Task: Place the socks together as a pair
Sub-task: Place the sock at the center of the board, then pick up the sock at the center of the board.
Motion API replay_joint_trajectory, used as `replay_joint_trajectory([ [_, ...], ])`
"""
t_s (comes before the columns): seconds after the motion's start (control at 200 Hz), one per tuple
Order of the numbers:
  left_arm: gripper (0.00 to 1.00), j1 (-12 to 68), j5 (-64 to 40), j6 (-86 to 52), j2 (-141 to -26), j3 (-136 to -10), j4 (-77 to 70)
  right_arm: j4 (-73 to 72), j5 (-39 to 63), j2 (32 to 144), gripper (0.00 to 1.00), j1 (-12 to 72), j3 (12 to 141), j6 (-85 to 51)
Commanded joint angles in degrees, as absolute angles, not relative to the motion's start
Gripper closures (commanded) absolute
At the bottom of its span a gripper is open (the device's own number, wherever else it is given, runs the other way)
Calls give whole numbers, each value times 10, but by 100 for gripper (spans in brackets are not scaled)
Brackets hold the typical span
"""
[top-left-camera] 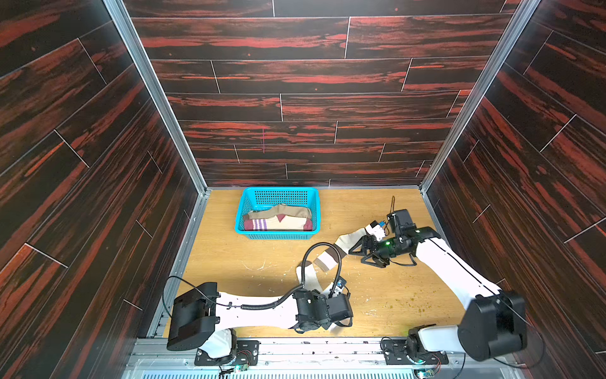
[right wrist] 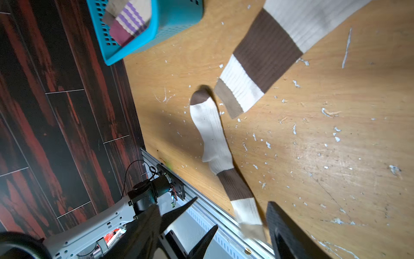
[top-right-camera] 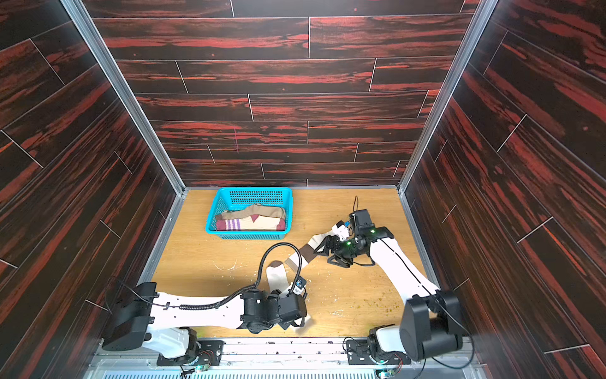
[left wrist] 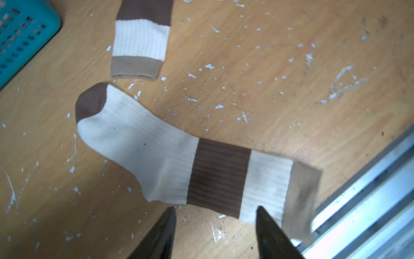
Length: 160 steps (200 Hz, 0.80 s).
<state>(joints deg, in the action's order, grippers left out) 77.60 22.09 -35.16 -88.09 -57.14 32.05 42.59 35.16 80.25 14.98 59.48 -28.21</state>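
Note:
Two white socks with brown bands lie on the wooden table. The far sock (top-left-camera: 347, 241) (right wrist: 268, 44) slants towards the middle, and its tan cuff ends close to the brown toe of the near sock (top-left-camera: 306, 275) (left wrist: 143, 143). The near sock reaches back to the front rail, where its cuff looks blurred. My left gripper (left wrist: 216, 209) is open at that cuff end, with one fingertip (left wrist: 261, 212) over the white band and nothing clamped. My right gripper (right wrist: 212, 205) (top-left-camera: 360, 252) is open and empty above the table by the far sock's foot.
A turquoise basket (top-left-camera: 277, 233) stands at the back of the table. It holds a maroon-beige sock with purple stripes (top-left-camera: 262, 224) and tan socks (top-left-camera: 282, 211). The metal front rail (left wrist: 369, 201) runs just in front of the near sock's cuff. Dark panelled walls close in three sides.

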Motion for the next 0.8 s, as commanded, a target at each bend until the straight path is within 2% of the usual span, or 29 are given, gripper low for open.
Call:
replay_joint_trajectory([
  [0.0,37,734,249,-431,-840,-553,351,395,399,819,23,152,589,-262],
  [0.095,35,692,257,-482,-773,-523,344,414,407,853,23,184,618,-219],
  [0.2,35,657,278,-556,-697,-483,343,448,345,907,24,246,657,-186],
  [0.351,34,633,307,-650,-604,-446,379,423,277,963,27,316,670,-199],
  [0.561,33,614,344,-674,-523,-435,441,388,159,1023,28,398,725,-191],
  [0.797,33,608,381,-668,-469,-438,479,356,93,1096,29,443,796,-153],
])
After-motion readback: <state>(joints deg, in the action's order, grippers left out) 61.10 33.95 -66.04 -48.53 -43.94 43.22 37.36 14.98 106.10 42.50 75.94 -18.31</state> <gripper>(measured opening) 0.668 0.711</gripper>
